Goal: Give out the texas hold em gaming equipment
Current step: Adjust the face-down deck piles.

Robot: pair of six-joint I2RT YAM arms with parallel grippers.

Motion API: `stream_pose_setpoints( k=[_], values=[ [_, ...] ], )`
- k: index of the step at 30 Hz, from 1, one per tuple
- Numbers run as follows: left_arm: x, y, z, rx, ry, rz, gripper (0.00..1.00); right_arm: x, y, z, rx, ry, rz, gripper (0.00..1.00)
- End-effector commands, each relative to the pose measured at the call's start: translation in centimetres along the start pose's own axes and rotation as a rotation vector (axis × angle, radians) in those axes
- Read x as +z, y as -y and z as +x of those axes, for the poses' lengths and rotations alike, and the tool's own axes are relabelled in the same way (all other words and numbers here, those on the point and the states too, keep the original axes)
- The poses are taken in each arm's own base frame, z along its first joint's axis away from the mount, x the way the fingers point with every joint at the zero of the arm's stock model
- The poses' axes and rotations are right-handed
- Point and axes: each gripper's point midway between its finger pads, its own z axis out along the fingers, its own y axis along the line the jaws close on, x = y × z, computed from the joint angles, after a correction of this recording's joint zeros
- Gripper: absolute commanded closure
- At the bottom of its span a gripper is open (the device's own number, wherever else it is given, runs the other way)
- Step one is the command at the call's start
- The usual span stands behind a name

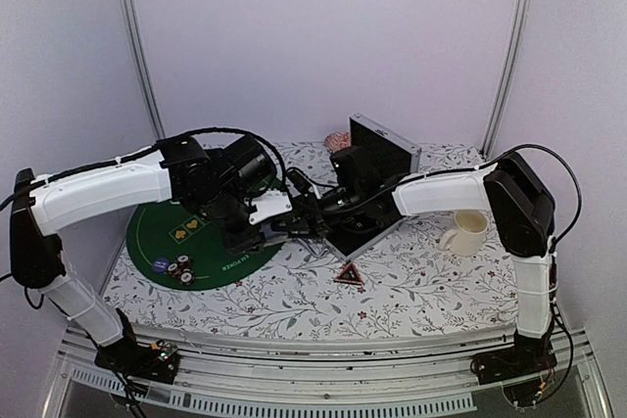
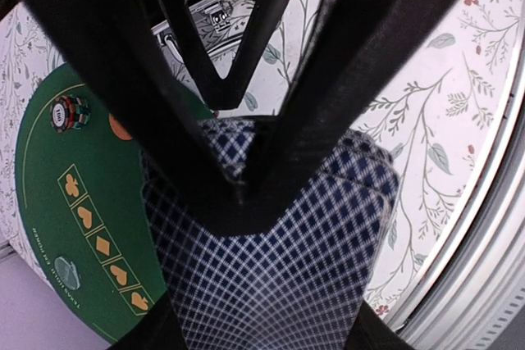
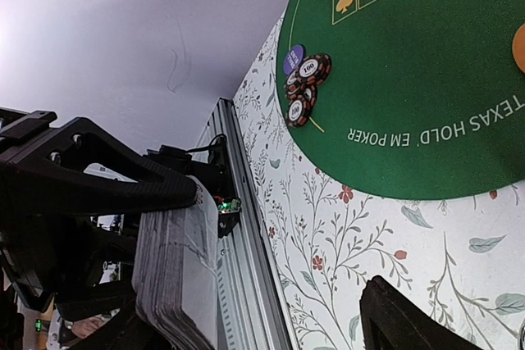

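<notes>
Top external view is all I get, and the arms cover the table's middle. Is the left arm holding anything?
Observer: Yes, the left wrist view shows a deck of blue-checked playing cards in the left fingers.
Operator: Where is the orange button?
Observer: On the green mat, partly hidden behind a finger.
Operator: What do the chips read?
Observer: The right wrist view shows 100 on them.

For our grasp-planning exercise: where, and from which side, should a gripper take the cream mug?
The cream mug stands upright, mouth open upward, handle sticking out left; so probably pinch its right-hand rim wall from straight above, one finger inside.
</notes>
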Motion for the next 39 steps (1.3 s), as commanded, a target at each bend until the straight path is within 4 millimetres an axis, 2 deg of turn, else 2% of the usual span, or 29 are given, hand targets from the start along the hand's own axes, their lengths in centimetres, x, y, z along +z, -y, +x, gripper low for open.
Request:
stream_pose_setpoints(
  k=[1, 8, 14, 19, 26, 30, 36, 38, 39],
  values=[
    [-0.4, 0.0, -0.7, 0.015, 0.018, -0.015, 0.49, -1.6, 0.5, -0.7, -0.020, 0.034, 0.080, 0.22],
    [0.2, 0.1, -0.1, 0.018, -0.003, -0.018, 0.49, -2.3, -0.8, -1.1, -0.065, 0.041, 0.077, 0.28],
    [0.1, -0.2, -0.6, 0.018, 0.006, -0.028, 0.49, -1.5, -2.9, -0.6, -0.078, 0.000, -0.057, 0.28],
    [0.3, -0.3, -0.8, 0.019, 0.007, -0.029, 0.49, -0.7, -3.2, -0.7, -0.066, -0.016, -0.089, 0.29],
    [0.2, -0.5, -1.2, 0.020, 0.022, -0.037, 0.49, -0.2, -2.9, -0.5, -0.043, -0.034, -0.109, 0.36],
    [0.2, -0.5, -1.6, 0.019, 0.035, -0.034, 0.49, 0.1, -3.2, -0.4, -0.037, -0.044, -0.131, 0.47],
    [0.3, -0.5, -1.4, 0.025, 0.030, -0.037, 0.48, 0.0, -3.5, -0.3, -0.036, -0.053, -0.154, 0.76],
    [0.3, -0.4, -1.5, 0.024, 0.036, -0.036, 0.45, 0.0, -3.7, -0.2, -0.040, -0.057, -0.161, 0.87],
    [0.3, -0.4, -1.4, 0.022, 0.038, -0.033, 0.40, -0.1, -3.9, -0.2, -0.044, -0.058, -0.165, 0.92]
  ],
)
